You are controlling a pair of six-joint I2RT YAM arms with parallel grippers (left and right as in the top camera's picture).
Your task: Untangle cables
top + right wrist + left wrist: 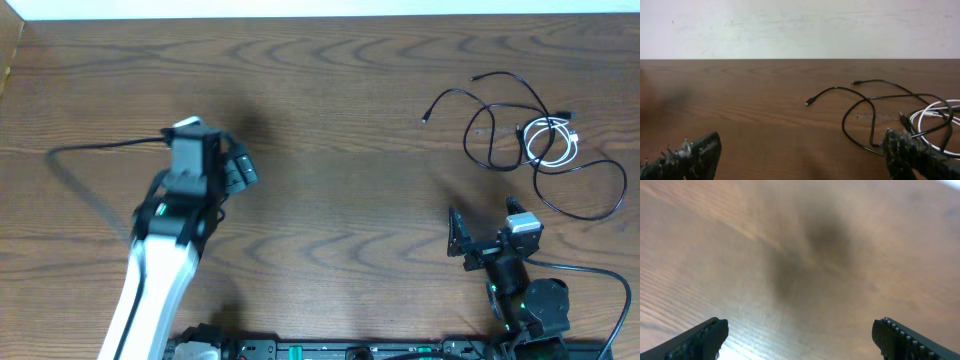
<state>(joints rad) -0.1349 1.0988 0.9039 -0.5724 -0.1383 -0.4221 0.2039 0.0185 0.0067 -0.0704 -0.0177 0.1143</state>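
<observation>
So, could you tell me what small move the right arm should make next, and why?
I'd probably ease the right end effector forward and slightly rightward toward the black cables. It is open and empty, and the tangle, including the white cable, lies just ahead of it, untouched. The left end effector, also open, sits far across the table.

The place looks like a robotics lab bench. Two robot arms, the left arm and the right arm, rise from a black mounting rail at the edge of a brown wooden table. A plain whitish wall stands behind it, and loose cables lie on the tabletop.
</observation>
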